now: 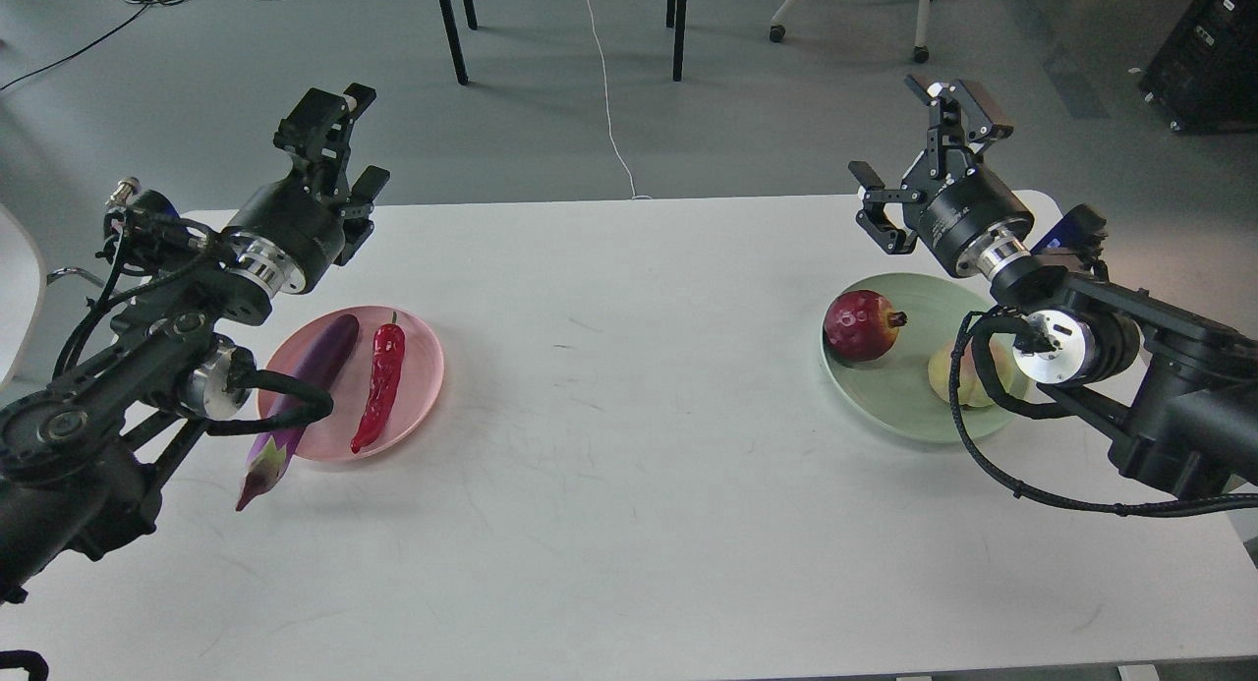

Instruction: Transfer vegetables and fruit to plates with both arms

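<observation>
Both sets of fingers are spread wide and hold nothing: your left gripper [344,141] is up behind the pink plate [423,367] with eggplant [319,362] and chili [381,386]; your right gripper [919,150] is above the green plate [885,386] with pomegranate [861,325] and peach [948,376].

Even, diffuse overhead light, moderately bright. Matte white rectangular tabletop [629,416] shows no harsh glare, only faint scuffs. Soft short shadows beneath round pink plastic plate [418,367] and round pale green plastic plate [885,386]. Small highlights on glossy wrinkled red chili pepper [381,386]. Focus sharp throughout; slight wide-angle bowing near edges.
</observation>
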`<state>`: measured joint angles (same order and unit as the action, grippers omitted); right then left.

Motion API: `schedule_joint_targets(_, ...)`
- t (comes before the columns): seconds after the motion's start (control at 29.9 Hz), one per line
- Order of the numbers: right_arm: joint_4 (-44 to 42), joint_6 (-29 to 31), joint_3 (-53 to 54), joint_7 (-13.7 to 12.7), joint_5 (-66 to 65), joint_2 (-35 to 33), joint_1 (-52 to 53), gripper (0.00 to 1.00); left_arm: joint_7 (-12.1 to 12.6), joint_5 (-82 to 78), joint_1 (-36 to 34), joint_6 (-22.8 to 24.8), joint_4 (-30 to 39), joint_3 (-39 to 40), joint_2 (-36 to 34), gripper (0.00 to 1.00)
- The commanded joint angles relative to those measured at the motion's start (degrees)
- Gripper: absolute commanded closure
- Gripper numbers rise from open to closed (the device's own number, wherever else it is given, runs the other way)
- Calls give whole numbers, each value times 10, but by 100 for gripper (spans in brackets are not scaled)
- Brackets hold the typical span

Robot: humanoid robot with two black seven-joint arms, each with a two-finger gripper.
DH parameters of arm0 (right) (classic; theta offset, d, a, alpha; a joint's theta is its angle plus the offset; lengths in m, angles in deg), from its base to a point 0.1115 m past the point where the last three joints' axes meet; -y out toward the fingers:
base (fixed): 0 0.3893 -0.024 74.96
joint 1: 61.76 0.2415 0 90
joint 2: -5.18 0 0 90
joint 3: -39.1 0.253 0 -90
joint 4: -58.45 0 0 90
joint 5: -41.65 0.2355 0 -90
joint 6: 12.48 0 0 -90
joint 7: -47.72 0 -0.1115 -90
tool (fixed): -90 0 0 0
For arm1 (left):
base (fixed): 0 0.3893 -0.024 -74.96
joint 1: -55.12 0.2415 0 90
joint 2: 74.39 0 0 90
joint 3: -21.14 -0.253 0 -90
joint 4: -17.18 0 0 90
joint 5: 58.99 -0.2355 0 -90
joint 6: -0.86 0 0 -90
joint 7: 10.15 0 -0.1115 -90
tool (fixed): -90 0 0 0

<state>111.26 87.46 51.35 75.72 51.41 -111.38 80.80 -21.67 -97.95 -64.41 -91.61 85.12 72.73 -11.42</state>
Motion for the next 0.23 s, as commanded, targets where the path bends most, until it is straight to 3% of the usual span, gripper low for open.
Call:
schedule_joint_targets(0.0,0,0,3,0,0,5,-13,1,-6,0,51,80,-39,112,74,0)
schedule_joint_targets(0.1,1,0,13,0,1,4,-24,1,-7,0,68,130,-55,134,92,0)
schedule_joint_targets(0.2,2,1,27,0,0,5,-33,1,-7,0,75,135,-61,137,96,0)
